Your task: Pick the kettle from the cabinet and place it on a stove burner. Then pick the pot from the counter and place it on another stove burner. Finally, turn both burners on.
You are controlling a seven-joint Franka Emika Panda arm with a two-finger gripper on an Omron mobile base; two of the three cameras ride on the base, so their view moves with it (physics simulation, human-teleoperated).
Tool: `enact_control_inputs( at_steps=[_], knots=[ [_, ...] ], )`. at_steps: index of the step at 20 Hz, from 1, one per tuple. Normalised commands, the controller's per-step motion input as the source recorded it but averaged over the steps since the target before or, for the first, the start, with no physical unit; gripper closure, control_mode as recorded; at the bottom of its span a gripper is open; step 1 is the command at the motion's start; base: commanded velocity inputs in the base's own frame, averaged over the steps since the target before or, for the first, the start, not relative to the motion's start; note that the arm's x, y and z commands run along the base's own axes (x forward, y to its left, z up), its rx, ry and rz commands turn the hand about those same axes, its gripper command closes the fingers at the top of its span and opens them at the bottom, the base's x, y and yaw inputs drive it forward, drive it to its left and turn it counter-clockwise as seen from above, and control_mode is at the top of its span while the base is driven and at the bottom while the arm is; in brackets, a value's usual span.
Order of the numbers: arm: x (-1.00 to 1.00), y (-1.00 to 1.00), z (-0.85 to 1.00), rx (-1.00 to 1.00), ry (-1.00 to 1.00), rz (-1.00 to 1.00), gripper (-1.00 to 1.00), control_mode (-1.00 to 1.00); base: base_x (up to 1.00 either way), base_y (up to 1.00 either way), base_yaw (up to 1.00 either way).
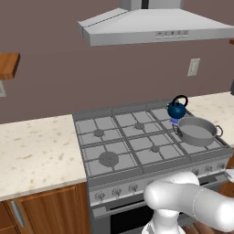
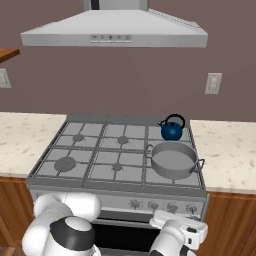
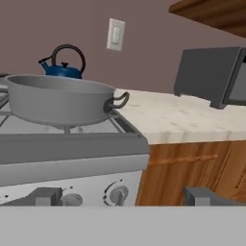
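Jaws spread wide, hand low and level facing the stove knobs.

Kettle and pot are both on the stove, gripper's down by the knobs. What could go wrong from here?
1. The knobs sit close together along the stove front; the open gripper may turn one that feeds neither occupied burner.
2. The pot reaches near the stove's front edge, so the hand rising could nudge it.
3. The kettle stands right behind the pot; a shoved pot might bump it.

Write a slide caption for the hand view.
Open gripper faces the stove knobs, pot and kettle already on burners.
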Motion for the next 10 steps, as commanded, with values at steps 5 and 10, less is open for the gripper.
enact_control_inputs(
  at_steps=[5, 10],
  knots=[
    [-0.68, -0.59, 0.13, 0.06, -0.17, 0.55, -1.00, -1.00, 0.00, 0.00, 0.00],
    [-0.57, -0.82, 0.08, 0.09, -0.16, 0.56, -1.00, -1.00, 0.00, 0.00, 0.00]
  ],
)
